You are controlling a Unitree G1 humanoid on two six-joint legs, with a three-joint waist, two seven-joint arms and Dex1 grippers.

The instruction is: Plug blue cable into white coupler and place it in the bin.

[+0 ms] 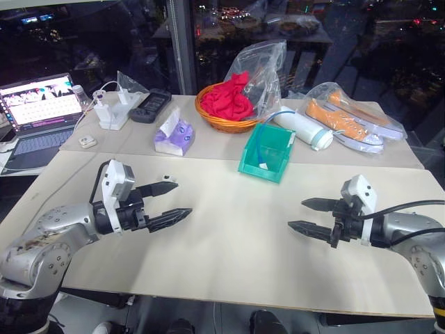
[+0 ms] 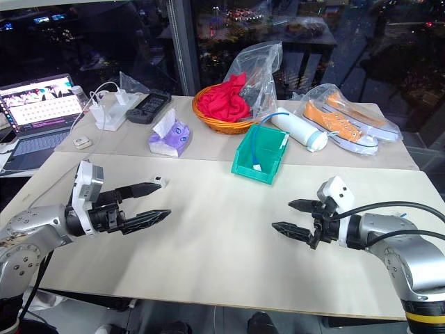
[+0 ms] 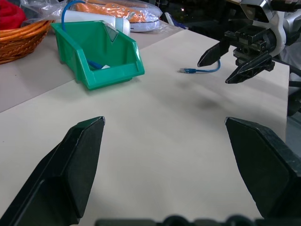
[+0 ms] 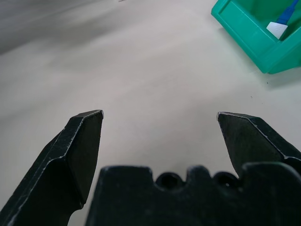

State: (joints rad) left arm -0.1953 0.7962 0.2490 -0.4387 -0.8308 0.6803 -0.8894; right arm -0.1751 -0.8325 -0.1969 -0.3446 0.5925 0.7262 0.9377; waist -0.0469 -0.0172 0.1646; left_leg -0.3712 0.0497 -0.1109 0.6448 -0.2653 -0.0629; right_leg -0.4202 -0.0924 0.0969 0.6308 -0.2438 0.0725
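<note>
In the head views, the left gripper (image 1: 169, 202) and right gripper (image 1: 306, 215) hovered over the table (image 1: 229, 257), both spread and empty, with the blue cable (image 1: 259, 149) and white coupler (image 1: 268, 167) lying inside the bin (image 1: 252, 165). The left wrist view showed another blue cable end (image 3: 200, 70) on the table near the right gripper. The right wrist view showed spread fingers (image 4: 80, 141) and the coupler in the bin's corner.

The blue cable (image 2: 259, 154) lies in the bin (image 2: 245, 165) before the basket (image 2: 212, 122).

orange wicker basket (image 1: 224, 122), laptop (image 1: 38, 115), sneakers (image 1: 351, 122)
</note>
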